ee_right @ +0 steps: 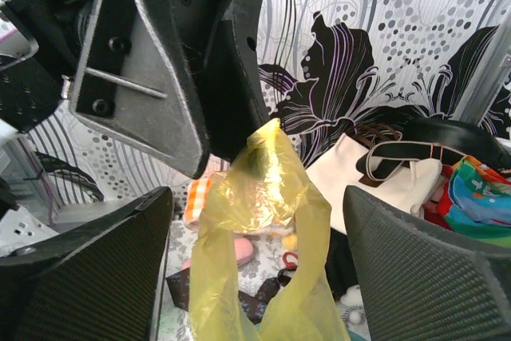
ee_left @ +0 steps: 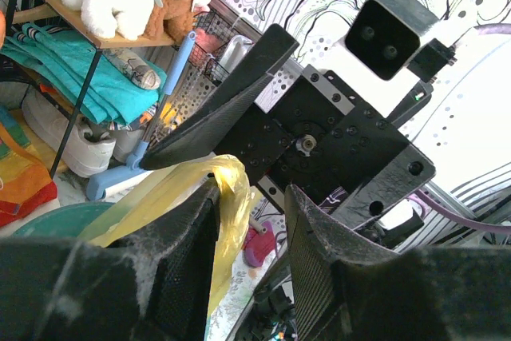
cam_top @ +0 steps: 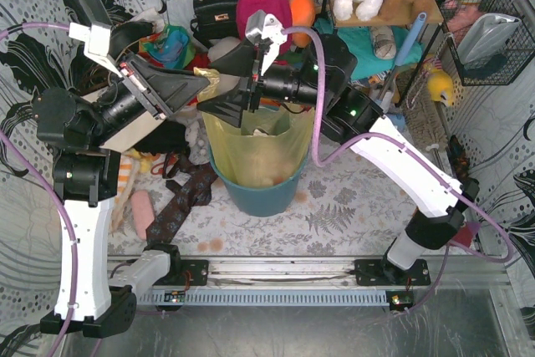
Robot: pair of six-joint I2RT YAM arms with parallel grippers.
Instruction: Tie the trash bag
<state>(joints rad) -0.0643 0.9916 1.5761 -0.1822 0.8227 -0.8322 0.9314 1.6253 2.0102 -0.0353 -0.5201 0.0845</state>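
A translucent yellow-green trash bag [cam_top: 251,152] stands in a teal bin [cam_top: 259,198] near the middle of the counter [cam_top: 351,206], its gathered top drawn up into a crinkled peak between the right fingers [ee_right: 88,277], which are spread wide on either side without touching it. The peak's tip meets the left fingers [ee_left: 160,269], set narrowly with a slit between them; the plastic laps over one finger, and it cannot be told whether it is pinched. Crumpled white paper [cam_top: 263,133] shows through the thin, glossy film.
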